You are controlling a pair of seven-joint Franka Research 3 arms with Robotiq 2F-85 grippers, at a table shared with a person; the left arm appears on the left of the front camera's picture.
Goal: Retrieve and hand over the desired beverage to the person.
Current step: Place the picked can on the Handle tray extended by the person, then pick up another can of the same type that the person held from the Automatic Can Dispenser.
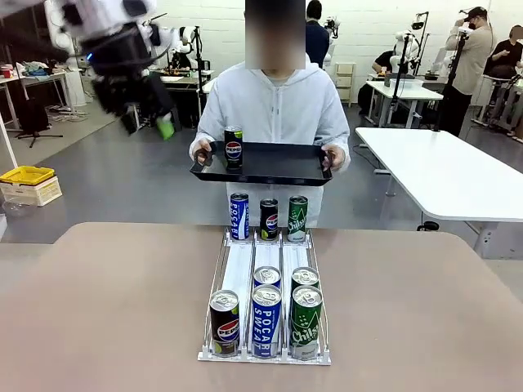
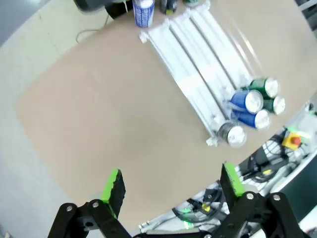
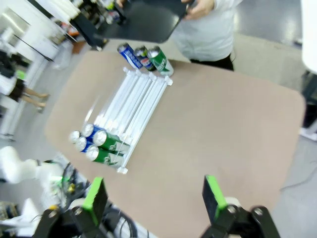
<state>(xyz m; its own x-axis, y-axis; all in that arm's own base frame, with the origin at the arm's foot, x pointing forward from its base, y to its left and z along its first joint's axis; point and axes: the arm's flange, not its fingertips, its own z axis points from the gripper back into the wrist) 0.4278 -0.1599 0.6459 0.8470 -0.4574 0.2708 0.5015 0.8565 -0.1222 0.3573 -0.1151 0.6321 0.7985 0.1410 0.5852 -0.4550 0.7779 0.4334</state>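
Tabletop (image 1: 106, 310) bare around rack (image 1: 239, 269) (edges free); left fingers (image 2: 113, 186), right fingers (image 3: 214, 194) spread, empty.

Tan rounded tabletop (image 1: 106, 310) bears a white three-lane can rack (image 1: 239, 269); three upright drink cans (image 1: 269, 219) stand just beyond its far end.

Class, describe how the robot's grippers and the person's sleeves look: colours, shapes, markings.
The left gripper and right gripper are black angular linkages, each ending in two bright green pads. The left arm is white. The person wears a white hooded zip jacket with long sleeves.
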